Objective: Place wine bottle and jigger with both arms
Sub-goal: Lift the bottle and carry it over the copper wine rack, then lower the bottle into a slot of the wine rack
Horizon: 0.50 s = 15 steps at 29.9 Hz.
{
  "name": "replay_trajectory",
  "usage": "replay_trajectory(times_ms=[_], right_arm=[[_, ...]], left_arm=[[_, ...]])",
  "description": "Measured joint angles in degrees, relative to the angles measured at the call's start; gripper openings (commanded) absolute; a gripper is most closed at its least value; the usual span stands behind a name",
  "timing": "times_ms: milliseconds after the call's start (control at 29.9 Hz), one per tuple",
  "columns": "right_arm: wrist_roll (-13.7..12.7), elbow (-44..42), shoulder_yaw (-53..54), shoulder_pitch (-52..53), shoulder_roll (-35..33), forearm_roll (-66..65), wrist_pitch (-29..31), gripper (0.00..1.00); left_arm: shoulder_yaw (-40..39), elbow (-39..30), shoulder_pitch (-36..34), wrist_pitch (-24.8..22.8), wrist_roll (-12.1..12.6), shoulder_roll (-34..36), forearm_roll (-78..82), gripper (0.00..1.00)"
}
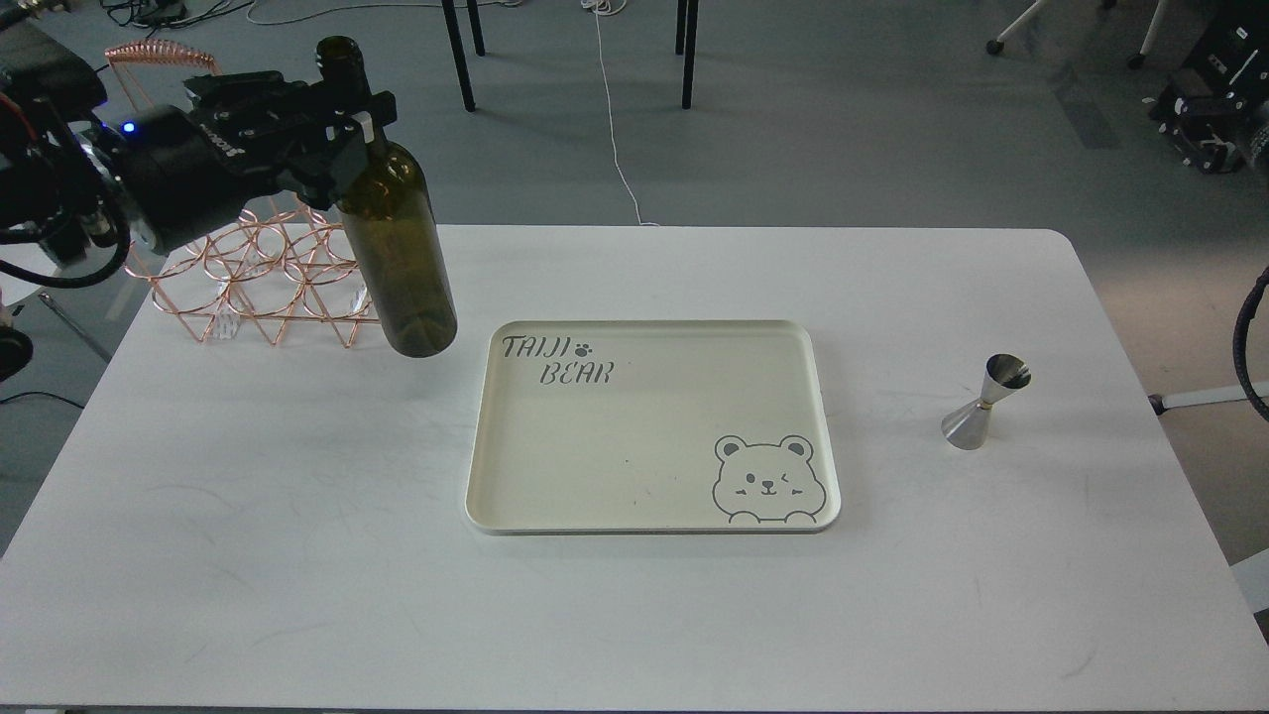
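My left gripper (349, 111) is shut on the neck of the dark olive-green wine bottle (399, 253). It holds the bottle in the air, slightly tilted, above the table's back left and just left of the cream tray (793, 342). The steel jigger (984, 402) with its gold waist band stands upright on the table at the right, well clear of the tray. My right gripper is in view at the top right corner, over the floor; a bit of black cable (1247, 337) shows at the right edge.
A copper wire bottle rack (248, 273) stands at the table's back left, behind the held bottle. The tray bears "TAIJI BEAR" lettering and a bear drawing. Chair legs and cables lie on the floor beyond the table.
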Motion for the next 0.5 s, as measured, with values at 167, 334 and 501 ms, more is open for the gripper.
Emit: replay_trajectory(times_ms=[167,334,501], right_arm=[[0.01,0.00,0.00,-0.04,0.14,0.00,0.04,0.99],[-0.04,0.00,0.00,-0.03,0.14,0.00,0.08,0.99],[-0.05,0.00,0.00,-0.03,0.07,0.00,0.07,0.99]], left_arm=[[0.00,3.79,-1.91,0.06,-0.16,0.66,-0.26,0.17],[0.19,7.37,-4.43,-0.01,-0.20,0.69,-0.32,0.16],[0.58,13.37,-6.24,-0.03,-0.09,-0.13,-0.14,0.16]])
